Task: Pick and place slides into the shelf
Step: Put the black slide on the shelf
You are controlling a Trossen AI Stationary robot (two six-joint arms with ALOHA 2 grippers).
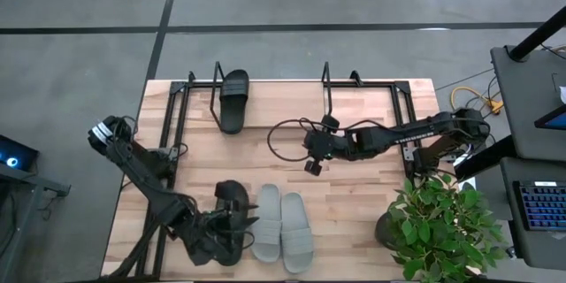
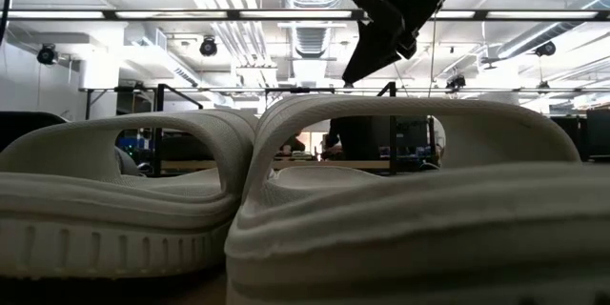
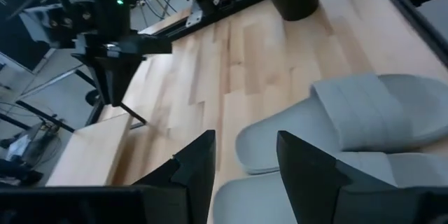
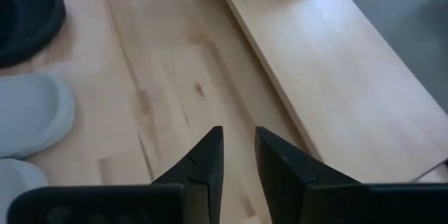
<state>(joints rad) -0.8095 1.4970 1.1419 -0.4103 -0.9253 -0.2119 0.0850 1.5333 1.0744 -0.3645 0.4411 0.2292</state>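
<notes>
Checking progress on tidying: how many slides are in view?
4: one black slide on the shelf, one black slide at the left gripper, two grey slides beside it on the table.

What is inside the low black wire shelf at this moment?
One matte black slide sandal lies on the low black wire shelf's wooden board, near its left end. The remaining board looks bare; no part is covered.

We see the shelf [image 1: 371, 97] along the far edge of the table [image 1: 354, 212]. One slide [image 1: 234, 99] lies in its left part. At the near edge two slides [image 1: 282, 227] lie side by side, touching, and another slide [image 1: 228, 208] lies just left of them. The left gripper [image 1: 237, 223] is at this slide. The right gripper [image 1: 311, 166] hangs over the table's middle, between shelf and near slides. A plant [image 1: 442, 225] stands at the near right corner.
</notes>
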